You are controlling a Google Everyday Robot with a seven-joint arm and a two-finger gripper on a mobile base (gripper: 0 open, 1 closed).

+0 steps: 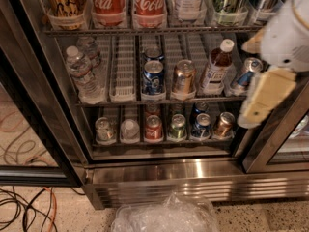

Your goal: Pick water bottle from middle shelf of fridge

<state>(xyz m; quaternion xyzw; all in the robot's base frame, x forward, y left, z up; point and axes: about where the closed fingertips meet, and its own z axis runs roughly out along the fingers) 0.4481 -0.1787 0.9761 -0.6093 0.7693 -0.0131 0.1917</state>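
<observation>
The water bottle, clear and ribbed with a white cap, stands at the left end of the middle shelf, with a second one behind it. The fridge stands with its door open. My gripper, white and cream, hangs at the right edge in front of the shelf's right end. It is far to the right of the water bottle and holds nothing that I can see.
On the middle shelf stand a blue can, a copper can, a brown-liquid bottle and a tilted can. Coca-Cola cans stand above, several cans below. Crumpled plastic and cables lie on the floor.
</observation>
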